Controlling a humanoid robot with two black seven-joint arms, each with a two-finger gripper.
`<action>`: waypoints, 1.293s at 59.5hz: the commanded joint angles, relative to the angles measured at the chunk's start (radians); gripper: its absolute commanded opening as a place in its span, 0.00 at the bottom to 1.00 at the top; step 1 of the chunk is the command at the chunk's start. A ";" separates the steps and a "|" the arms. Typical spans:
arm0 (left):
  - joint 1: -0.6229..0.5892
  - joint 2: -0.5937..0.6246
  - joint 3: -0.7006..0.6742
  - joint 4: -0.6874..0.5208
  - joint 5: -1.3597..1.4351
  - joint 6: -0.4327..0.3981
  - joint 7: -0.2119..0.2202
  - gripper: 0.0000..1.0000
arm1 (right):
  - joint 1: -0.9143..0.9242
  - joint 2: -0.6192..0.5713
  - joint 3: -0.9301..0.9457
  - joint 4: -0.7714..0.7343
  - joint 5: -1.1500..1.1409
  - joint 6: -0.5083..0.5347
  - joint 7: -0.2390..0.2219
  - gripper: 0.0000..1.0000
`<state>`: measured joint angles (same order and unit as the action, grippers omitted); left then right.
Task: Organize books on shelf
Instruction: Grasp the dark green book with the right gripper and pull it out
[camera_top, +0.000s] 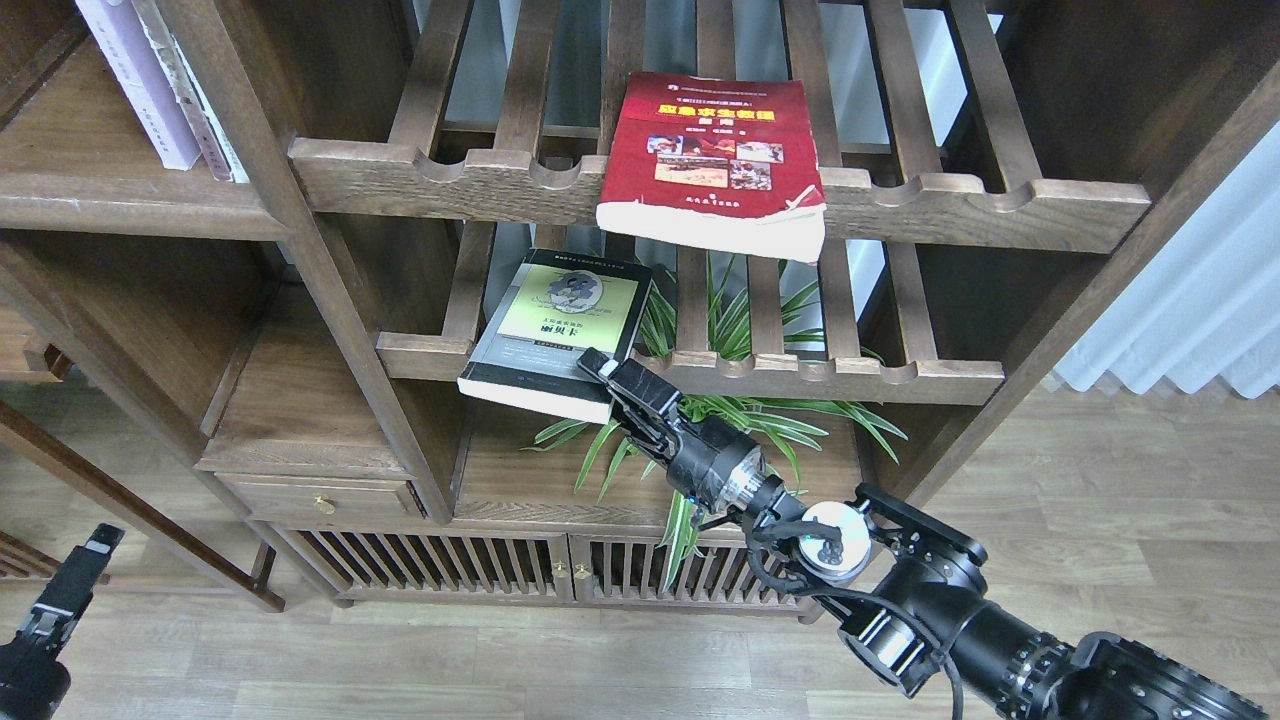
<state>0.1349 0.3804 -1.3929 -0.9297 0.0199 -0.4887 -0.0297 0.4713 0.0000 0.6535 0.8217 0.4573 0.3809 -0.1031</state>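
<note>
Wooden bookcase (330, 300) fills the view, floor below is pale wood planks (1100, 480). White curtain (1200, 300) at far right.

Upper slatted rack (480, 180) with scalloped front rail: thick red book (715, 165) lies flat on it, cover up, yellow title and photos showing, its page edge hanging over the front rail.

Lower slatted rack (800, 375): black-edged book (560, 335) with yellow-green panel lies flat at the left end, its near corner sticking out past the rail. A green leafy plant (740, 420) sits under and behind this rack, leaves poking up through the slats and out front, right next to the book and around the right arm's wrist.

Right gripper (598, 368) reaches in from lower right, fingertips at the book's near right corner, touching or overlapping its edge. Cannot tell if its fingers are clamped on the book or just against it.

Solid dark-brown shelf (90, 190) at upper left: white-lavender book (140, 80) stands on it, leaning, with a thinner worn book (190, 95) just beside it on the right.

Below: small drawer (320, 495) with brass knob, then slatted cabinet doors (540, 570).

Left gripper (75, 575) low at bottom left edge, well apart from everything, over the floor; seen dark and side-on, fingers can't be told apart.
</note>
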 joint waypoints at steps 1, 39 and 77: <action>-0.001 0.000 0.000 0.000 0.000 0.000 0.002 1.00 | 0.001 0.000 0.003 0.002 0.023 0.001 -0.003 0.49; -0.006 0.000 0.000 0.006 0.000 0.000 0.004 1.00 | 0.001 0.000 -0.012 0.040 0.058 0.027 -0.046 0.19; -0.006 0.072 0.219 -0.047 -0.239 0.000 0.008 1.00 | -0.218 0.000 -0.058 0.028 -0.003 0.108 -0.305 0.03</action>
<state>0.1282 0.4140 -1.2814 -0.9457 -0.1090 -0.4887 -0.0192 0.2977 0.0001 0.5926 0.8514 0.4617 0.4894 -0.3711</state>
